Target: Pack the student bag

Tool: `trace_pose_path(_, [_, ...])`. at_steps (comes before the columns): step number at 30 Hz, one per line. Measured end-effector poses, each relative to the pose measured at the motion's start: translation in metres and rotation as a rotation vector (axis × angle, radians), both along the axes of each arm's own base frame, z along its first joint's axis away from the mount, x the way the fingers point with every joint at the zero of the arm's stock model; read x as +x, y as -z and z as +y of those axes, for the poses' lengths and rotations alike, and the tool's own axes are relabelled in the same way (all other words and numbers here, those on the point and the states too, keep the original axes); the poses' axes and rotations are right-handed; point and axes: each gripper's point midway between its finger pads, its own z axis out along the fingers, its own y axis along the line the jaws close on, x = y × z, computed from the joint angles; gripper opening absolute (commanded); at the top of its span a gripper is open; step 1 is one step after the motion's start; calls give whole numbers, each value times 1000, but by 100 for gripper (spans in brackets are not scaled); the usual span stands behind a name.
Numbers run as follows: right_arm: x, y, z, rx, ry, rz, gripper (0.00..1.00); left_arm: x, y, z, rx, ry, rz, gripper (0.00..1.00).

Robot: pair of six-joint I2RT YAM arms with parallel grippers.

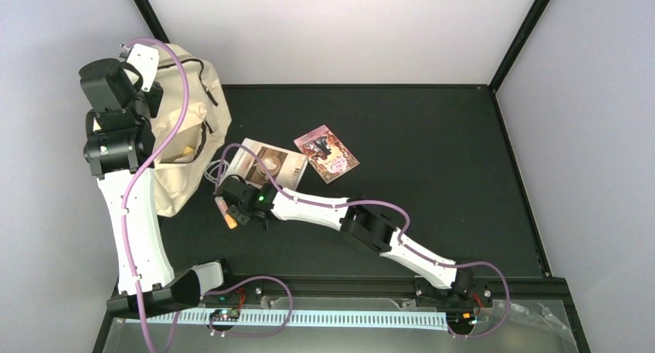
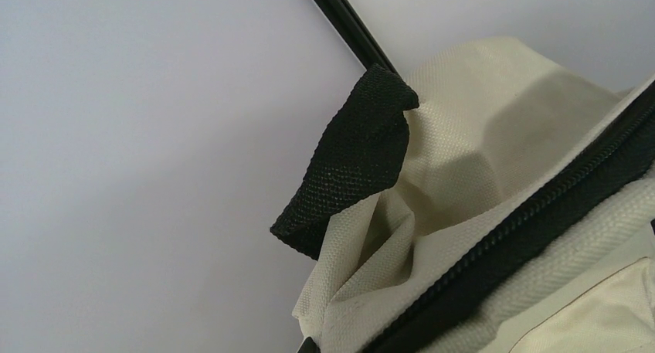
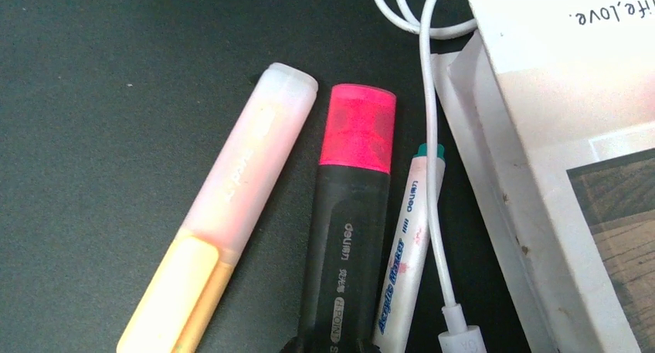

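Top view: the left arm [image 1: 139,229] rises from its base and reaches back to the top of the bag [image 1: 197,98], which slumps at the far left corner of the counter [image 1: 432,183], against the left wall. The arm's wrist covers the bag's upper edge. The left jaws are hidden there, so I cannot tell whether they are clenched or released. The bag's mouth gapes toward the right, with something yellow [image 1: 186,148] inside. The right arm [image 1: 371,229] lies low and stretched out from its base toward the bag, its wrist just right of the bag's lower end. The right jaws hang over a black highlighter. Their spread is not visible. A book [image 1: 282,166] lies right of the bag, and a pink card [image 1: 326,153] lies beyond it.

Left wrist view: no jaws show. Cream bag [image 2: 479,129] fabric fills the right side, with a dark zipper [image 2: 541,225] running across it and a black strap [image 2: 351,156] looped at its top edge.

Right wrist view: the camera looks down on three pens lying side by side on the counter [image 3: 93,121]: a peach-and-orange highlighter [image 3: 232,198], the black highlighter [image 3: 351,214] with a pink cap, and a thin white marker [image 3: 408,252]. A white cable [image 3: 430,168] runs beside the marker, and the book [image 3: 556,160] is next to it. A dark part sits over the black highlighter's near end at the bottom edge. I cannot tell if anything is gripped.
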Motion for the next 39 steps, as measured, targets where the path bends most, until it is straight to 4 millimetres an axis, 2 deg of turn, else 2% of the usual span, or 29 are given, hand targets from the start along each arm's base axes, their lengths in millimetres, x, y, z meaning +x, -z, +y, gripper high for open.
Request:
trace_pose_path(4, [4, 3, -9, -21, 7, 3, 25, 0, 0, -1, -2, 6, -1, 1])
trace_pose_path(12, [12, 6, -35, -81, -28, 43, 27, 2, 0, -3, -5, 19, -2, 2])
trace_pose_path(15, [8, -4, -36, -65, -71, 65, 28, 2, 1, -4, -8, 25, -1, 2])
trace_pose_path(21, [10, -48, -28, 24, -91, 33, 25, 3, 3, -7, -17, 40, 7, 2])
trace_pose_path(24, [19, -53, -23, 46, -78, 23, 22, 3, 4, -8, -20, 48, 11, 2])
trace_pose_path(28, [28, -33, -22, 28, -64, 31, 21, 4, 5, -9, -24, 54, 11, 1])
trace_pose_path(31, [31, 1, -27, -26, -51, 51, 20, 4, 6, -9, -25, 55, 12, 2])
trace_pose_path(34, [35, -5, -24, -10, -37, 34, 20, 4, 7, -9, -26, 57, 14, 2])
trace_pose_path(39, [36, 1, -29, -36, -21, 32, 22, 6, 12, -10, -34, 63, 27, 2])
